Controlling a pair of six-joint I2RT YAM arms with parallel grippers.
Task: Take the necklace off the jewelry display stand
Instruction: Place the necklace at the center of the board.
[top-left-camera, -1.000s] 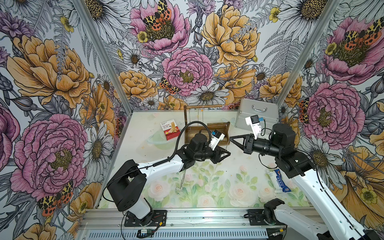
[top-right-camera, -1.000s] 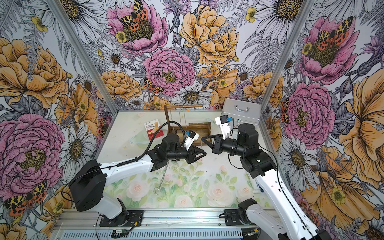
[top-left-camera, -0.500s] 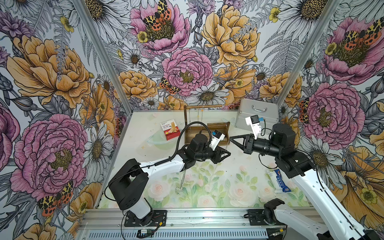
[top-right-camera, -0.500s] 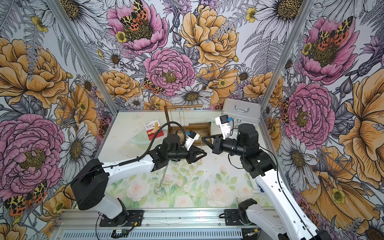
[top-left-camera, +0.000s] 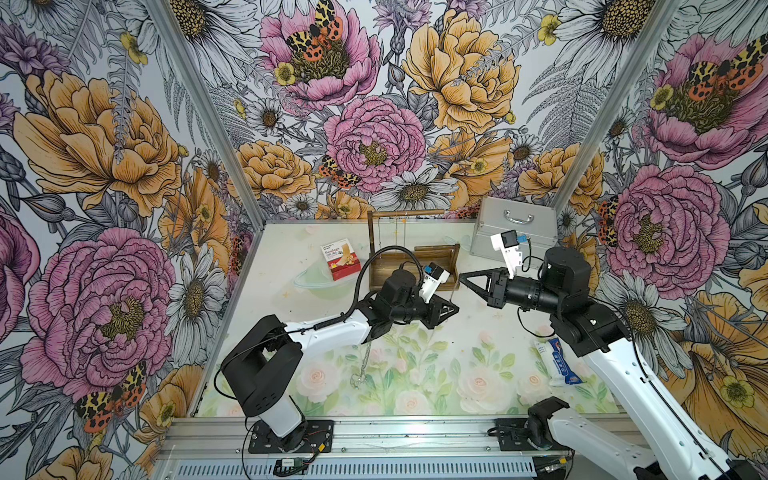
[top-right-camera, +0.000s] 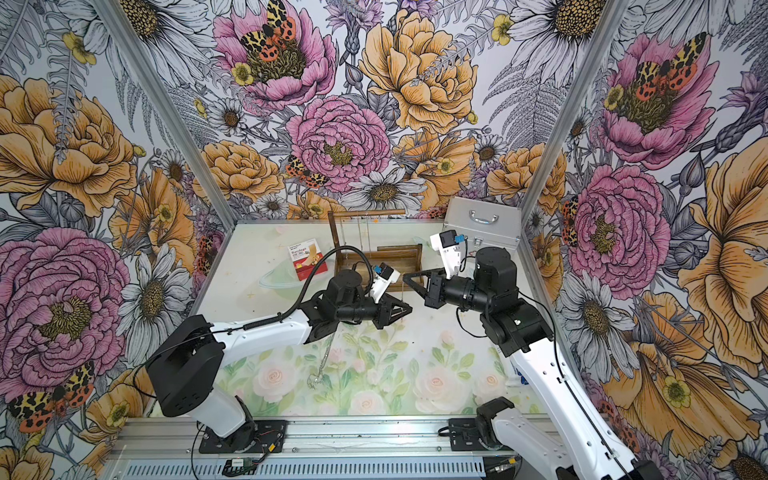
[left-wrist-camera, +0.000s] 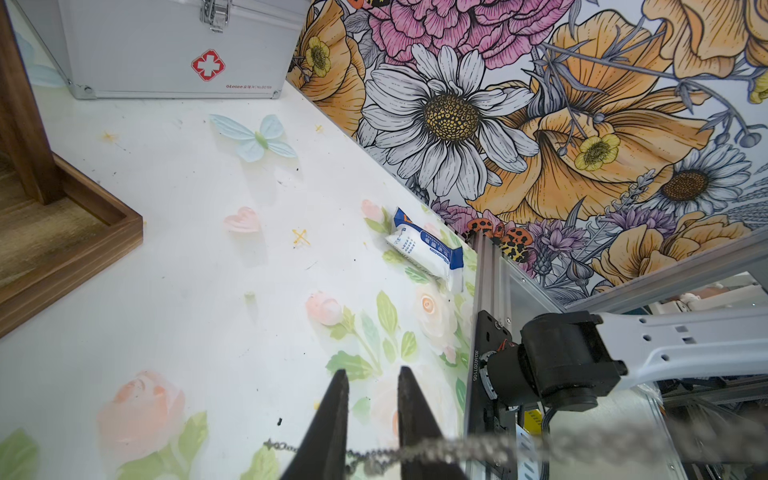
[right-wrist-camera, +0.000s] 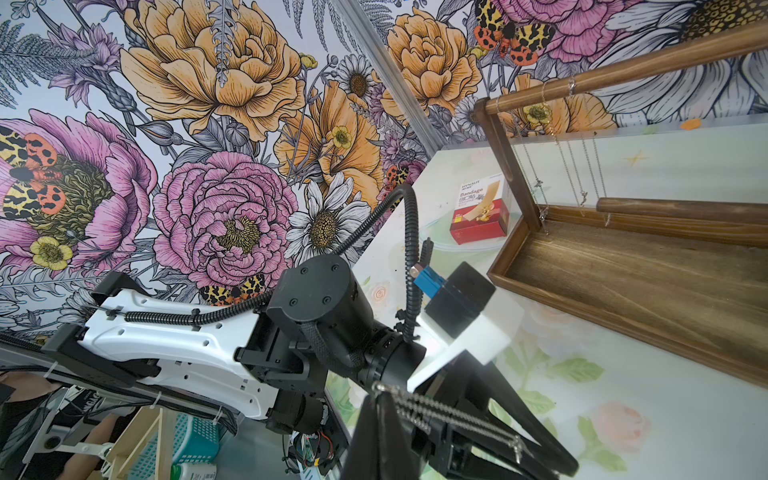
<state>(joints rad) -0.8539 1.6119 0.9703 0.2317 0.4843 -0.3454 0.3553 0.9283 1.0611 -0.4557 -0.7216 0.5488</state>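
The dark wooden jewelry display stand (top-left-camera: 374, 237) is at the back of the table, with thin chains (right-wrist-camera: 582, 166) hanging from its top rod (right-wrist-camera: 623, 68). In front of its tray, my right gripper (right-wrist-camera: 380, 395) is shut on a silver necklace (right-wrist-camera: 449, 415). That necklace is off the stand and hangs as a thin line (top-left-camera: 451, 293) in both top views. It runs across my left gripper (left-wrist-camera: 372, 374), which faces the right one tip to tip. The left fingers (left-wrist-camera: 336, 399) stand a little apart, with the chain (left-wrist-camera: 374, 455) crossing the gap between them.
A silver metal case (top-left-camera: 515, 226) stands at the back right. Left of the stand, a red bandage box (top-left-camera: 340, 259) sits by a pale green shape printed on the mat. A blue-white packet (top-left-camera: 559, 361) lies at the right. Another silver chain (top-left-camera: 361, 365) lies on the mat under the left arm.
The left gripper's fingers have drawn closer together. Both arms have hardly moved.
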